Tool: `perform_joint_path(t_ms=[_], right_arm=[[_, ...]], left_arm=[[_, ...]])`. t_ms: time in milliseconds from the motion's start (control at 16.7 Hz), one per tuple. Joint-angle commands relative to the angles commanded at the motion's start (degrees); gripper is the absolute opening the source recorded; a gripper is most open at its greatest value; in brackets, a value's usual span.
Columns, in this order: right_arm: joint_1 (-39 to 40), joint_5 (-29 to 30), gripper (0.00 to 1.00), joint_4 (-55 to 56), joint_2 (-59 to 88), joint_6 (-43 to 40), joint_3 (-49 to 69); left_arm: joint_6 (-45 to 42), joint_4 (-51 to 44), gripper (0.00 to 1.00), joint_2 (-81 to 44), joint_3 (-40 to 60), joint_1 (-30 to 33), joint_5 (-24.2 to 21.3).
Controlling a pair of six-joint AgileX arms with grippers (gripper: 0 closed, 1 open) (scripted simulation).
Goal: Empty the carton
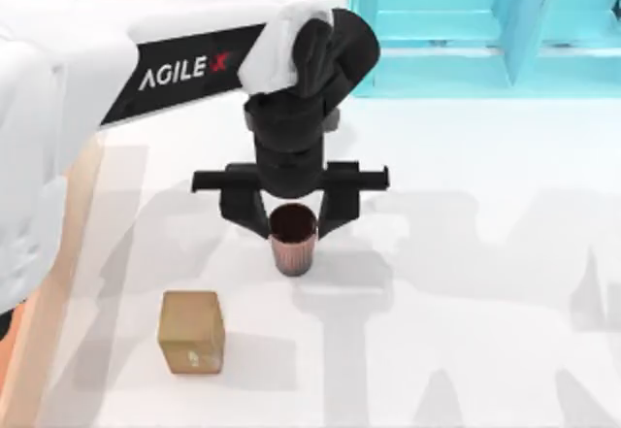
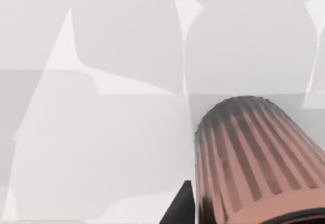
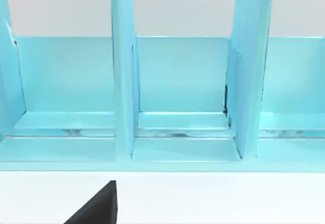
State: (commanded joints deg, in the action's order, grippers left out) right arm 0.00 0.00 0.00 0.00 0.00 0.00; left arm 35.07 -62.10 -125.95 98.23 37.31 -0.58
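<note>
left gripper on the ribbed cup, above the white table

seen from above, your left arm (image 1: 184, 59) reaches in from the top view's left, its white and black links crossing toward the middle of the table (image 1: 466, 282). the left gripper (image 1: 291, 224) points downward, and its two dark fingers (image 1: 247, 214) stand on either side of a ribbed brown cup (image 1: 292, 239) — one finger against each flank, the cup upright with its dark mouth facing the camera. you may read the jaws as clamped on the cup.

the left wrist view shows the same cup (image 2: 254, 158) from close by: its fluted, reddish-brown wall runs toward a dark rounded base, with the pale table surface (image 2: 101, 132) behind it. a black finger (image 2: 180, 209) shows at the edge of the picture, beside the cup wall.

the carton (image 1: 44, 302) lies at the top view's left edge, where you see part of its light tan wall running under the arm. the cup is well apart from it, to its right.

a small tan-brown cube block (image 1: 191, 331) rests on the table, nearer the camera's lower side than the cup and between carton and cup.

the right wrist view faces a turquoise shelf unit (image 3: 177, 92) with upright dividers; this shelf (image 1: 485, 20) stands at the top right of the overhead view. a black part of the right gripper (image 3: 96, 206) shows there — you cannot tell whether it is open or shut
</note>
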Motion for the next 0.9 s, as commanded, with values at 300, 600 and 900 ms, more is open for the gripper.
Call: perform_joint_path(t_ms=[300,600,900], right_arm=[[0.00,0.00,1.00,0.00,0.00,0.00,0.00],[0.00,0.00,1.00,0.00,0.00,0.00,0.00],[0.00,0.00,1.00,0.00,0.00,0.00,0.00]], left_arm=[[0.00,0.00,1.00,0.00,0.00,0.00,0.00],[0.00,0.00,1.00,0.00,0.00,0.00,0.00],[0.01,-0.90,1.00,0.04,0.84,-0.07,0.00]])
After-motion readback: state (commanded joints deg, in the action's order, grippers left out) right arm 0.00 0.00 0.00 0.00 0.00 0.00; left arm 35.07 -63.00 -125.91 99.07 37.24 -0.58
